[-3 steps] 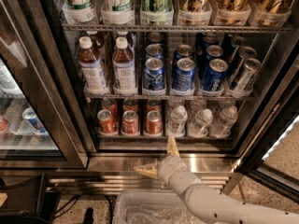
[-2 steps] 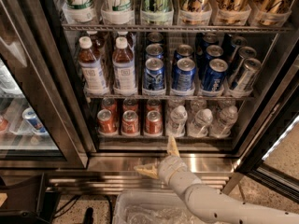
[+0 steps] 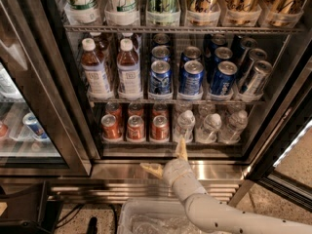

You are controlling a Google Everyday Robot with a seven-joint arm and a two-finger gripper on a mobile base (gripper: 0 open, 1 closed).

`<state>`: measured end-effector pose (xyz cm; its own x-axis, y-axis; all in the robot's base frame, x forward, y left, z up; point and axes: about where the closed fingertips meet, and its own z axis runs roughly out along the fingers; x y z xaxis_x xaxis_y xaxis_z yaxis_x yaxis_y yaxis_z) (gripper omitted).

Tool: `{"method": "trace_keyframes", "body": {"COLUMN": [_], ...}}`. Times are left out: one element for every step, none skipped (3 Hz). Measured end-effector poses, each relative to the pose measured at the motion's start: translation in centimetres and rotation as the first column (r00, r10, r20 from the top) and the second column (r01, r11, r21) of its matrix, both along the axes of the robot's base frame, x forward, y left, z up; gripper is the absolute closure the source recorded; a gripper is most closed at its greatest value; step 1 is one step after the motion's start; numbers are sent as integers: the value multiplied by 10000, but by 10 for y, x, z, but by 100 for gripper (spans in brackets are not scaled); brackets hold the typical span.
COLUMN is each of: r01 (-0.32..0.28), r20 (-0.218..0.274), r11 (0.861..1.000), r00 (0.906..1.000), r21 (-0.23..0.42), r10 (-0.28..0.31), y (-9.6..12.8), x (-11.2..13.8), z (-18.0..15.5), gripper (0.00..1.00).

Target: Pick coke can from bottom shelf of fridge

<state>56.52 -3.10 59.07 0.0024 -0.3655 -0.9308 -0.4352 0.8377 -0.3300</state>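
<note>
Tall drinks fridge, dark frame, steel base with vent slats. Its glass door is swung out at the right, so the front is open. Only a low gap shows above the drinks on the bottom bench, a thin wire rack with pale lane trays along its front edge.

At the front-left of the bench there are three small red coke cans in a row, upright: left can, middle can, right can. More red cans sit behind them. At the front-right there are three clear plastic water bottles, just beside the cans.

The rack above holds two brown-drink bottles with white caps at the left, then blue cans, with a silver-grey can tilted at the right end. The top rack holds tall cans in clear cups. A clear plastic bin sits on the floor below the fridge base.

The white arm comes in from the lower right, over the bin. The hand is in front of the steel base, below the bench's front edge, and spread wide, holding nothing. One of its tan fingers points up, tip at the bench's front edge in front of the first water bottle. The other finger points left across the steel base.
</note>
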Motion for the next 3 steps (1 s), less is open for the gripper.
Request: {"method": "trace_keyframes", "body": {"r01": [753,1153,1455], "r20": [669,1077,1328], "r11": [9968,9921,9871], "r00": [9948,9869,9792], "r21": [278,486,666], "r10": [-770,-1200,-1533], "y": [-6,-8,-10], "x": [15,24,29], "z": [4,5,5], "gripper": [0,8,17]}}
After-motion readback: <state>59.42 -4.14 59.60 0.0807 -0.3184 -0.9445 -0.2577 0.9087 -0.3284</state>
